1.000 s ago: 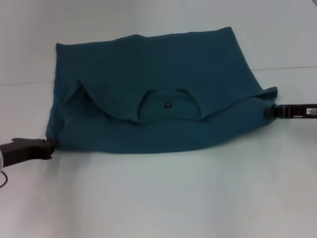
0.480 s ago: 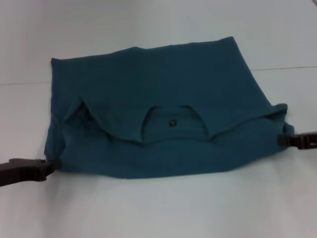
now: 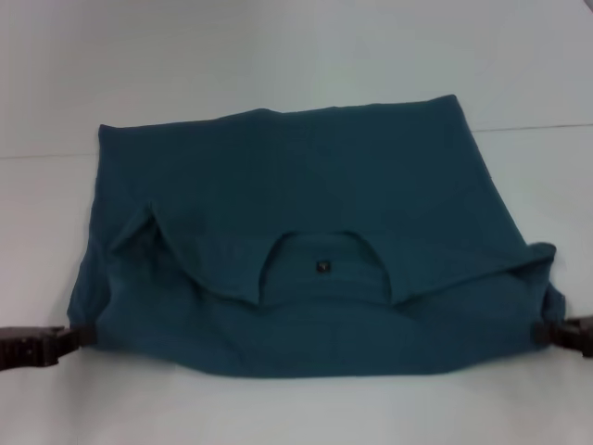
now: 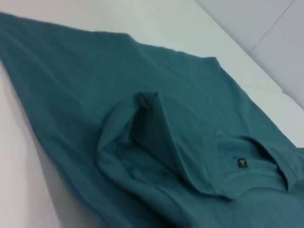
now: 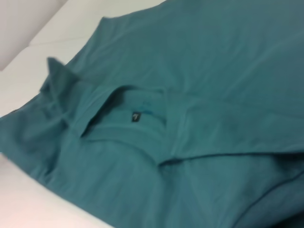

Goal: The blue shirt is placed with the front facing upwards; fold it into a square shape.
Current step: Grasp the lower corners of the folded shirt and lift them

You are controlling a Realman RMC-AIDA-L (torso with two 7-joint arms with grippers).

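Note:
The blue shirt (image 3: 306,185) lies across the white table, its plain back side up over most of it. The neck opening with a small dark label (image 3: 321,267) shows near the front edge. My left gripper (image 3: 82,335) grips the shirt's near left corner and my right gripper (image 3: 547,332) grips the near right corner, both low at the table. The left wrist view shows the shirt (image 4: 95,95) with a folded sleeve flap and the label (image 4: 242,163). In the right wrist view the shirt (image 5: 213,71) and its label (image 5: 136,116) fill the picture. No chest lettering shows.
The white table (image 3: 278,56) extends behind and in front of the shirt. A thin seam line (image 3: 537,127) crosses the table top at the back right. Nothing else stands on it.
Both grippers have pulled the shirt's near corners toward me. The near edge and neck opening slid closer, and the cloth spread out flatter.

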